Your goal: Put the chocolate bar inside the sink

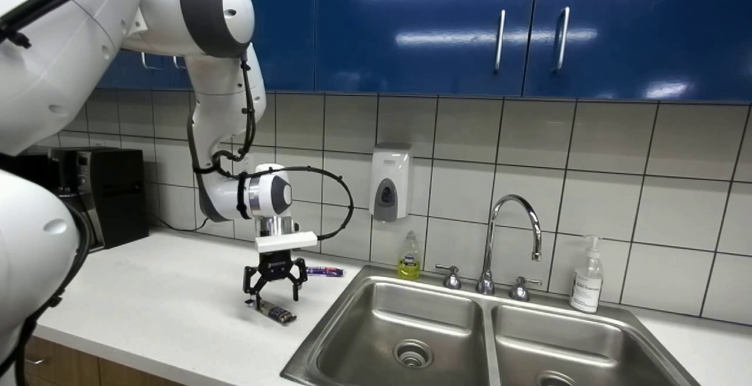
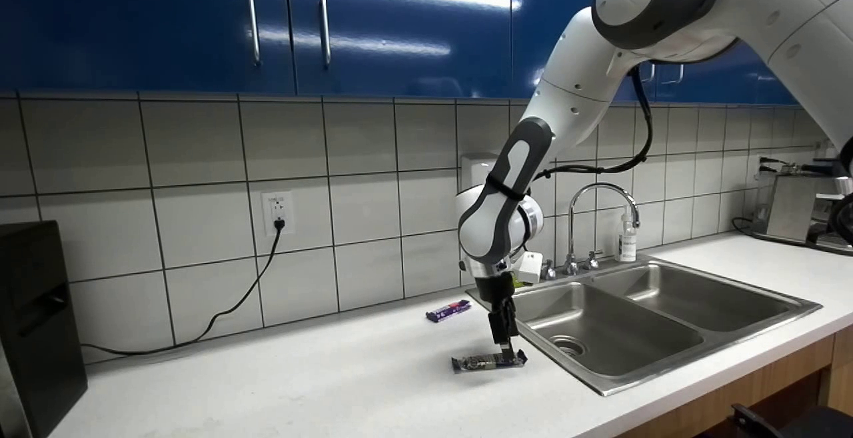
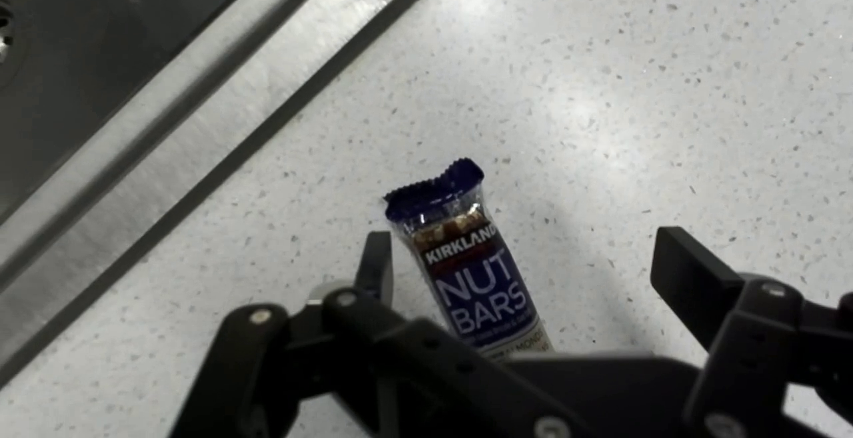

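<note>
Tiled wall (image 2: pixel 360 205), blue cabinets (image 1: pixel 423 63) over a pale counter (image 2: pixel 300 385). Chocolate bar (image 3: pixel 476 278) on the counter near the sink (image 1: pixel 429 309), not in it. Gripper (image 3: pixel 523 258) spread wide, bar between its fingers (image 3: pixel 696 285), nothing held. Risk: bar lies slantwise, nearer one finger; closing may twist or shove it, and a skewed pinch could drop it. Counter speckled, glare-lit; purple-wrapped item (image 2: pixel 448 311) near the wall.

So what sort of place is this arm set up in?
Most likely a kitchen or break room, judging by the double-basin sink, its curved faucet and the blue overhead cabinets.
</note>
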`<state>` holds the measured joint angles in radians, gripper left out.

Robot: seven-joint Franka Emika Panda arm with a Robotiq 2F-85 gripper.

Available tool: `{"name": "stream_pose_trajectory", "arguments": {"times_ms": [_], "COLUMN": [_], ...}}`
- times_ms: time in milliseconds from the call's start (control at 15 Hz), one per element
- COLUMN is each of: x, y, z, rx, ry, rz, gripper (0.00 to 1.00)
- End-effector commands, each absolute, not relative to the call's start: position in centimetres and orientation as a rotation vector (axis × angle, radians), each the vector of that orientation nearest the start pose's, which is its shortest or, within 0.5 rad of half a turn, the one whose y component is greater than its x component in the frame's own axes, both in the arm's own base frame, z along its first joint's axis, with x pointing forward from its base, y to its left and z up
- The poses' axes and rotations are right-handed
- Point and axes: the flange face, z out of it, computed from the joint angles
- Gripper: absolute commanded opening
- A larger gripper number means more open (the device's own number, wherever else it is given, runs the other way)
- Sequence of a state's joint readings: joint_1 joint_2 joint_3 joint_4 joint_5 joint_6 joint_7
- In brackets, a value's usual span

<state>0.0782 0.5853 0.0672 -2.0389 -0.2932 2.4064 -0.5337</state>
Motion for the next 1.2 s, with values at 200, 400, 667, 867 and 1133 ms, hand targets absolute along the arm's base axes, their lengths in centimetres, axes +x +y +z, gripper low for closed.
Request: {"name": "stream_pose_trajectory", "arguments": {"times_ms": [200, 400, 667, 867, 1133], "x": [57.5, 58.0, 58.3, 58.6, 59.0], "y": [8.7, 9.3, 10.1, 10.5, 10.7], "z": [13.6, 13.0, 11.8, 11.3, 10.8], "rx": [-2.756, -2.712, -2.668, -2.654, -2.648], "ry": [-1.606, -1.658, -1.703, -1.720, -1.730], "rz": [0.341, 0.337, 0.353, 0.373, 0.381], "gripper": [1.00, 1.00, 1.00, 1.00, 1.00]}}
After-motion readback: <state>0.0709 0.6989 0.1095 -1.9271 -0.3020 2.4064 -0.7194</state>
